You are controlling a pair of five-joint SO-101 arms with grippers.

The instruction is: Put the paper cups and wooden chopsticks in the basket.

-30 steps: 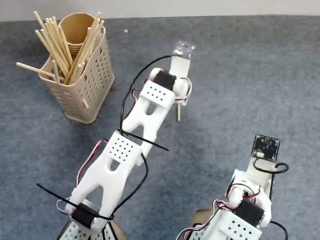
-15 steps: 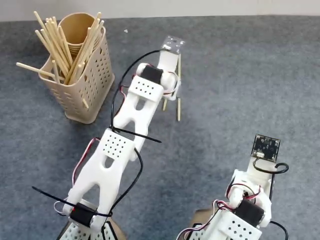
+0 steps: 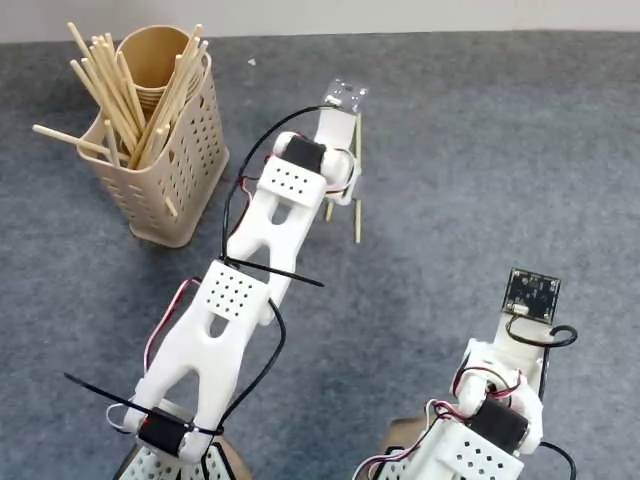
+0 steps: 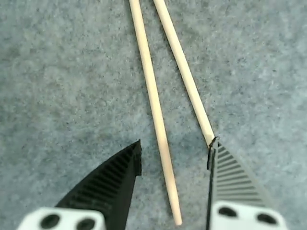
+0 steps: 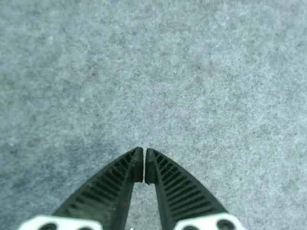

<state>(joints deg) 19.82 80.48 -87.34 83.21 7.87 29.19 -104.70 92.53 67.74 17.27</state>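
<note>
The right gripper [image 5: 144, 165] sits close to the arms' bases with its jaws pressed shut on nothing, above bare grey carpet [image 3: 500, 150]. Farther out, the left gripper [image 4: 175, 143] is low over the carpet with its jaws spread wide. Two loose chopsticks [image 4: 154, 108] lie flat there, nearly parallel. One runs down the gap between the jaws, and the end of the other touches the tip of one jaw. Farthest off, close beside the left arm, the beige perforated basket [image 3: 175, 190] stands upright, with stacked paper cups [image 3: 150, 60] and a bunch of chopsticks inside.
</note>
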